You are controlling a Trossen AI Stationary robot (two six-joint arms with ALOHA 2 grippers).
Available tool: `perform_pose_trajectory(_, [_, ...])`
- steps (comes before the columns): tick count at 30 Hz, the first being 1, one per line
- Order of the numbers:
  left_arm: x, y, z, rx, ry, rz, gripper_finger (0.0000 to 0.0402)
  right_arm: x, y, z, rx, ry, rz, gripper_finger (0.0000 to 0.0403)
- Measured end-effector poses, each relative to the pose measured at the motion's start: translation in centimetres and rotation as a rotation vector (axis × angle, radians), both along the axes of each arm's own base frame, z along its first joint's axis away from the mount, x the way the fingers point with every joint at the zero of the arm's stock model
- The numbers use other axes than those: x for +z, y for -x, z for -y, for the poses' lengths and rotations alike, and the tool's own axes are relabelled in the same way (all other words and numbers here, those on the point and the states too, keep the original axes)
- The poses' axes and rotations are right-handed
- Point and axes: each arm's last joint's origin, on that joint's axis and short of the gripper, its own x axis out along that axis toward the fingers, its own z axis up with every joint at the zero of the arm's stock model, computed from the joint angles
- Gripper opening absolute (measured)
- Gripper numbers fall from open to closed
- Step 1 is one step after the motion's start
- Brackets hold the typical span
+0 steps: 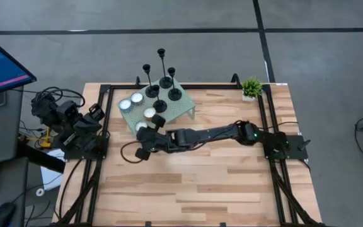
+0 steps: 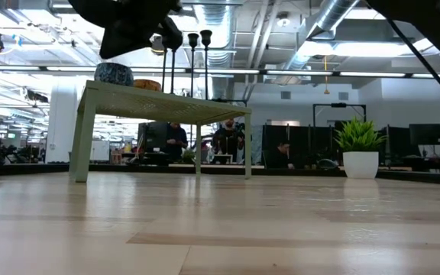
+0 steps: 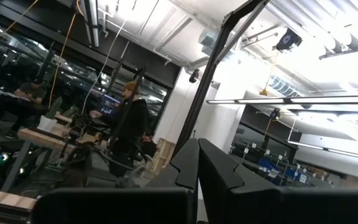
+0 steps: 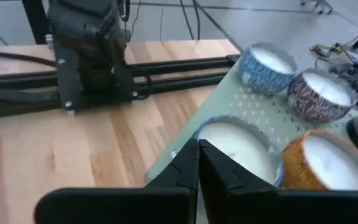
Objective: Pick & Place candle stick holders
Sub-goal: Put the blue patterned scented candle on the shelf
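From above, the wooden counter (image 1: 200, 183) carried a pale green stand (image 1: 183, 107) near its far edge, with four candle stick holders (image 1: 165, 81) on it and a small plant (image 1: 251, 87) further right; most planks lay bare. The right gripper (image 1: 149, 135) (jaws together, nothing held) sat at the stand's near-left corner. The left gripper (image 1: 95, 112), jaws together, waited at the left frame.

The low view showed people at desks behind.

The right wrist view showed candles (image 4: 265, 62) up close.

So the stand (image 1: 184, 108) sits toward the back left of the table (image 1: 219, 183), with four candle stick holders (image 1: 161, 106) on its rear and right part and the candles (image 1: 131, 103) lined up along its left and front edge. A potted plant (image 1: 251, 87) is at the back right corner. The right gripper (image 1: 145, 133) reaches across to the stand's front corner; the left arm (image 1: 74, 126) is parked off the left edge.
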Motion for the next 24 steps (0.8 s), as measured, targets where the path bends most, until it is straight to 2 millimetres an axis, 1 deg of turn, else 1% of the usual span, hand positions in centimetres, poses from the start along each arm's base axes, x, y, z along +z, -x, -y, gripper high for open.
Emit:
perform_pose_trajectory(4, [0.0,0.0,0.0,0.0,0.0,0.0,0.0008,0.3,-0.3,1.0,-0.003,0.013,0.022,0.0001])
perform_pose_trajectory(6, [0.0,0.0,0.0,0.002,-0.003,0.0,0.0008,0.7,-0.3,1.2,-0.003,0.022,0.04,0.0001])
perform_pose_trajectory(8, [0.0,0.0,0.0,0.002,-0.003,0.0,0.0008,1.5,0.1,0.7,0.002,0.028,0.031,0.0])
perform_pose_trajectory(10, [0.0,0.0,0.0,0.002,-0.003,0.0,0.0008,2.5,1.1,-0.4,0.013,0.042,-0.006,0.0])
perform_pose_trajectory(12, [0.0,0.0,0.0,0.002,-0.003,0.0,0.0008,3.1,1.9,-1.6,0.023,0.051,-0.033,0.0])
perform_pose_trajectory(14, [0.0,0.0,0.0,0.002,-0.004,0.0,0.0008,2.7,2.3,-2.7,0.031,0.059,-0.071,0.0])
perform_pose_trajectory(17, [0.0,0.0,0.0,0.003,-0.007,-0.002,0.0008,0.8,1.9,-3.3,0.029,0.047,-0.108,0.0])
perform_pose_trajectory(19, [0.0,0.0,0.0,0.004,-0.008,-0.003,0.0008,-0.2,1.5,-3.1,0.015,0.038,-0.116,0.0])
perform_pose_trajectory(24, [0.0,0.0,0.0,0.004,-0.008,-0.003,0.0008,-1.1,1.0,-1.7,-0.016,0.037,-0.131,0.0])
